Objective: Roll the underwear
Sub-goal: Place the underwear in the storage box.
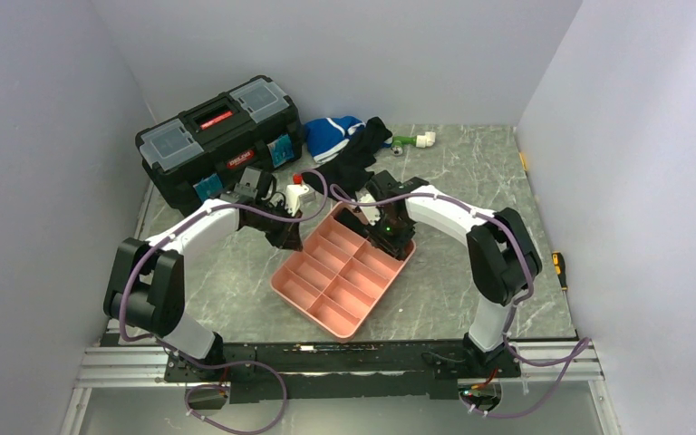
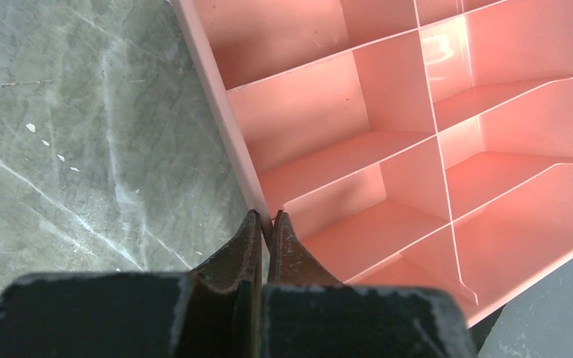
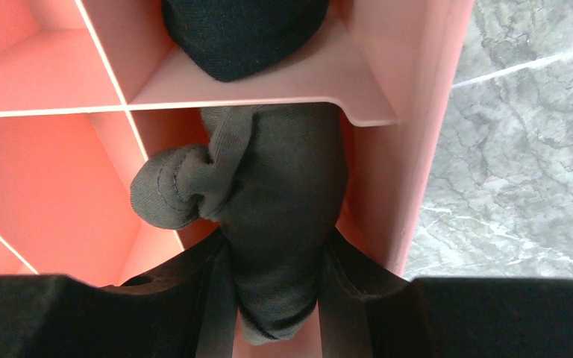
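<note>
Over the far end of the pink tray (image 1: 344, 308), my right jaws are pinching the underwear (image 3: 283, 171). The dark grey-brown cloth is bunched into a thick roll, and my two right fingers (image 3: 209, 298) press on it from either side. The roll sits down inside a compartment that runs along the tray's right-hand outer wall, and a small knob of fabric pokes out of it to the left. Its waistband does not show from my right wrist. Past the divider, the next compartment holds a black bundle (image 3: 239, 30). From above, my right arm covers that end of the tray, so I cannot tell which compartment in the row holds the roll.

My left jaws are pressed almost together on the tray's left side wall. One finger (image 2: 248, 242) is outside, over the grey marbled worktop (image 2: 82, 149), and the other is just inside the tray.

The tray lies diagonally on the worktop between my two arms. Behind it, at the far left, stands a black toolbox (image 1: 217, 136). To its right lies a blue-and-white garment (image 1: 331, 136) with a black garment (image 1: 362, 154) touching it, and a small green-and-white object (image 1: 414, 140) is just beyond that.
</note>
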